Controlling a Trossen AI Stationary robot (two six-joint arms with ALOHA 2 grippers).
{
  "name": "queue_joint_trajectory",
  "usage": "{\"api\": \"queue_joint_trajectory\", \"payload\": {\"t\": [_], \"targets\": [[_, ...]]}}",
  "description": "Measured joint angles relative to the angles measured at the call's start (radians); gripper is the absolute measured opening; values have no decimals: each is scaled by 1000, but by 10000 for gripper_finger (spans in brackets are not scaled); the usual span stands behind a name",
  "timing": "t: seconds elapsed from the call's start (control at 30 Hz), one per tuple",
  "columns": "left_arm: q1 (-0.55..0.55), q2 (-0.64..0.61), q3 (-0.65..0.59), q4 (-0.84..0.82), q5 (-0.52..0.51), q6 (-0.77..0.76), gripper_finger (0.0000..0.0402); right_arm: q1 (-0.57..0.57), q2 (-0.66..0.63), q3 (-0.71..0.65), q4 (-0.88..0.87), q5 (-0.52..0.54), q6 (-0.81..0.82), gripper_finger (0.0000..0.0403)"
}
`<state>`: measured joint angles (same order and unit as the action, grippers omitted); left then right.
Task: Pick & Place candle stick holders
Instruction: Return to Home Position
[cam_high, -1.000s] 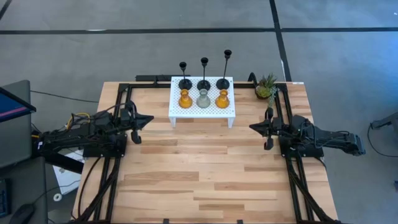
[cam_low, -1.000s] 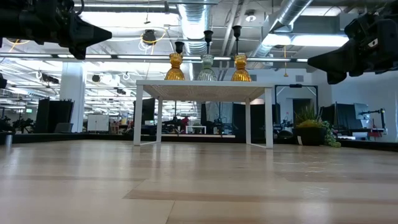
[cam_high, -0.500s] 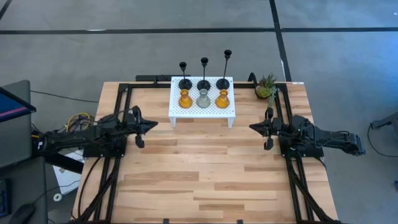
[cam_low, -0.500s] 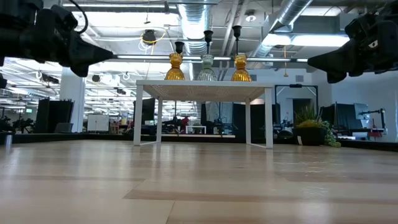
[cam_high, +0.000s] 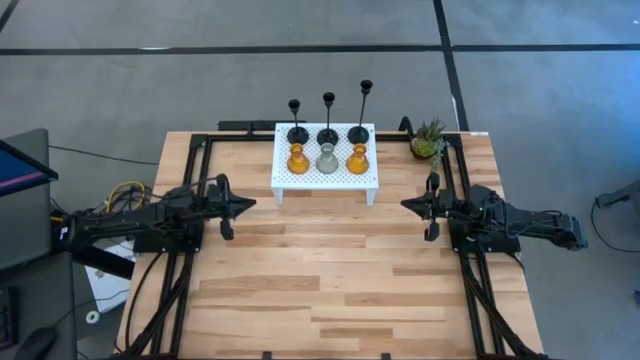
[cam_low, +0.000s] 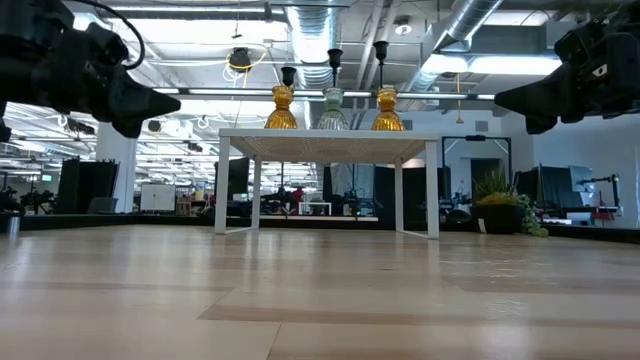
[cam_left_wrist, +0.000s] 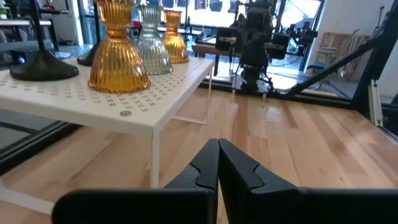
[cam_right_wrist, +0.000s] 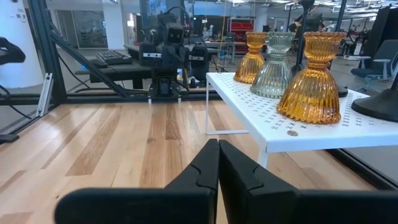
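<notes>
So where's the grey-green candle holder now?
In the high view the grey-green candle holder stands on the white perforated stand, between the left amber holder and the right amber holder, in front of the middle black holder.

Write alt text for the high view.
Six candle stick holders stand on a white perforated stand: three black behind, amber, grey-green, amber glass in front. The left gripper and right gripper hover shut at either side, a potted plant beyond the right one.
</notes>
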<state>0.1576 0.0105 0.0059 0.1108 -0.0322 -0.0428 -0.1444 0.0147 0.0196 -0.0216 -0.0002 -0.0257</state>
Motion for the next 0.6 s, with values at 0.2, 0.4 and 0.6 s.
{"api": "queue_joint_trajectory", "payload": {"t": [0.2, 0.4, 0.6], "targets": [[0, 51, 0, 2, 0, 9, 7, 0, 0, 0, 0, 0, 0, 0], [0, 115, 0, 2, 0, 11, 7, 0, 0, 0, 0, 0, 0, 0], [0, 179, 0, 3, 0, 11, 7, 0, 0, 0, 0, 0, 0, 0]]}}
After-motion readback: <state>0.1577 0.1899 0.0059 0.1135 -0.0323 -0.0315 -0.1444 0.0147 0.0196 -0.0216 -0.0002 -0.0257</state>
